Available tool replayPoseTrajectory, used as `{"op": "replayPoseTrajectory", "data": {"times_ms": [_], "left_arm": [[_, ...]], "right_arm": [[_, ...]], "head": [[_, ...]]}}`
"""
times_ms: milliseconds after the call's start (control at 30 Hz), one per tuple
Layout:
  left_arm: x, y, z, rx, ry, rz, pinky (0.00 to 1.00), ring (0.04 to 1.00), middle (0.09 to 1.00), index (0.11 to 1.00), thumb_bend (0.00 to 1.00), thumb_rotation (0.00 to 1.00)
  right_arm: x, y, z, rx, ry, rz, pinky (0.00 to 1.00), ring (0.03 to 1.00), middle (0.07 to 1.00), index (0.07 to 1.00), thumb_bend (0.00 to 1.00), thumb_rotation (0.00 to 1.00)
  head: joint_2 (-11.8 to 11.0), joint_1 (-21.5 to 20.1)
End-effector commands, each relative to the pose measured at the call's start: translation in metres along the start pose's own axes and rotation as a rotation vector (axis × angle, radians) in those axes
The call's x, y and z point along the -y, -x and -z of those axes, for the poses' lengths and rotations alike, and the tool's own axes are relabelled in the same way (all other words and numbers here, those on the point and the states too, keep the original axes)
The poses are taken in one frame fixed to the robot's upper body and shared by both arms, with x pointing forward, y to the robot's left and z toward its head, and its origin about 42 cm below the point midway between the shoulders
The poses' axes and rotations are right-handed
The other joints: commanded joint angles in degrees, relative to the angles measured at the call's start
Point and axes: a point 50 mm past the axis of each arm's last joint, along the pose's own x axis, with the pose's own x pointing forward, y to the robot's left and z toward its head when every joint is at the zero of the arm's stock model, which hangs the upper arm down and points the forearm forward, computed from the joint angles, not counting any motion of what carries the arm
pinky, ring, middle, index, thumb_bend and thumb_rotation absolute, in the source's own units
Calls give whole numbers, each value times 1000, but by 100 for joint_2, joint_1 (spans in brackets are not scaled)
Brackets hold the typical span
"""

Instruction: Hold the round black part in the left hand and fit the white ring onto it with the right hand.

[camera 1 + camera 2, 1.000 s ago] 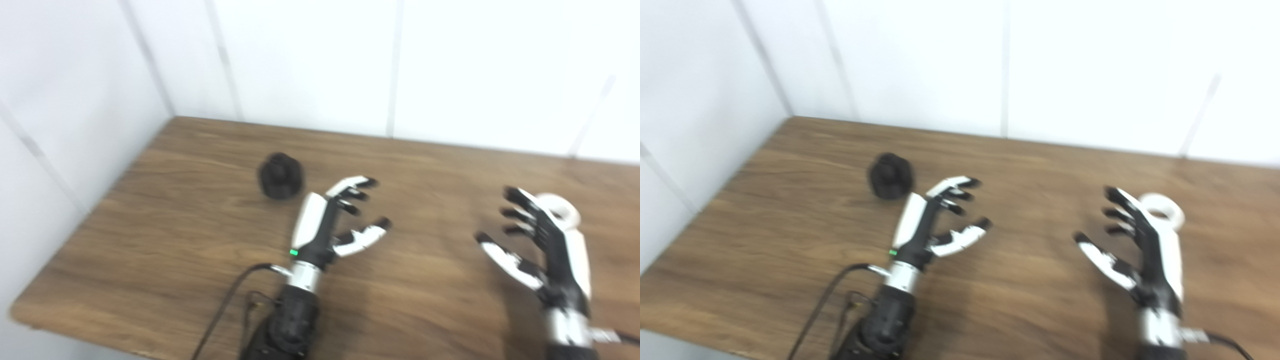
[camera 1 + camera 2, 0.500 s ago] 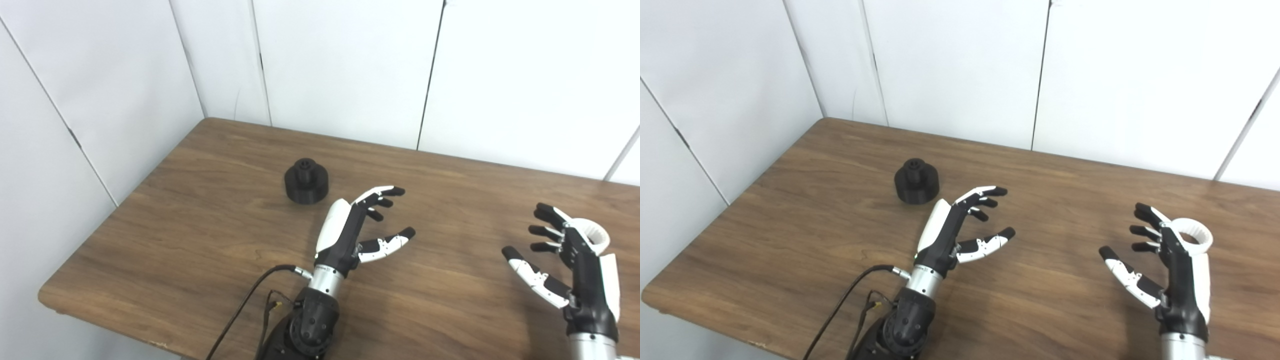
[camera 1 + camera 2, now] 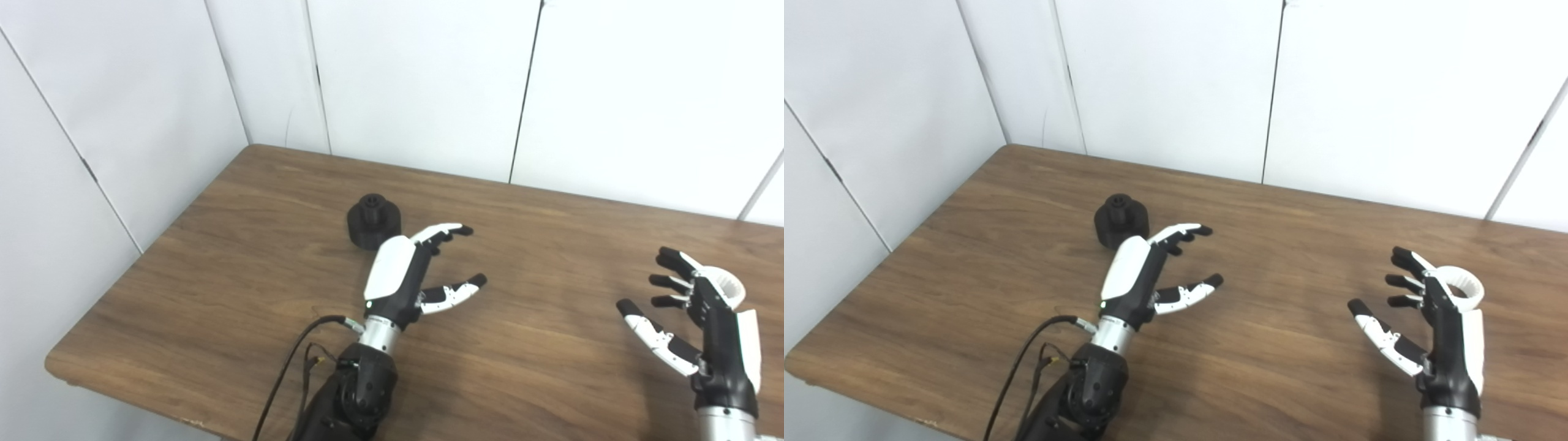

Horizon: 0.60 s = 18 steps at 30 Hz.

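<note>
The round black part stands on the wooden table at the back left, a raised hub on top. My left hand hovers open just right of and nearer than it, fingers spread, touching nothing. The white ring lies flat on the table at the right. My right hand is open in front of the ring, partly covering its near edge, palm turned toward the left, holding nothing.
White wall panels close the table off at the back and on the left. The table's front left corner is in view. A black cable runs along my left forearm.
My left hand has shifted left and a little back, closer to the black part. The right hand and the ring stay put. The blur and framing shift one second ago came from the camera.
</note>
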Motion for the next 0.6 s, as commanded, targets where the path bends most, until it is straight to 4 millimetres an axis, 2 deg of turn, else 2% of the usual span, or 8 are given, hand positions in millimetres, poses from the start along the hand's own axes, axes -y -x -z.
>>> {"op": "replayPoseTrajectory", "data": {"times_ms": [0, 367, 567], "left_arm": [[-18, -17, -15, 72, -27, -78, 701, 821, 839, 751, 640, 342], [-50, -30, -11, 73, -88, -160, 707, 831, 832, 752, 658, 324], [-66, -39, -4, 68, -147, -207, 711, 833, 839, 752, 669, 356]], "right_arm": [[11, 11, 20, -21, 60, -11, 574, 713, 798, 799, 638, 266], [14, 10, 21, -22, 63, -8, 584, 716, 798, 795, 642, 252], [15, 9, 22, -26, 73, -10, 582, 713, 796, 795, 639, 248]], "head": [[2, 4], [13, 41], [23, 58]]}}
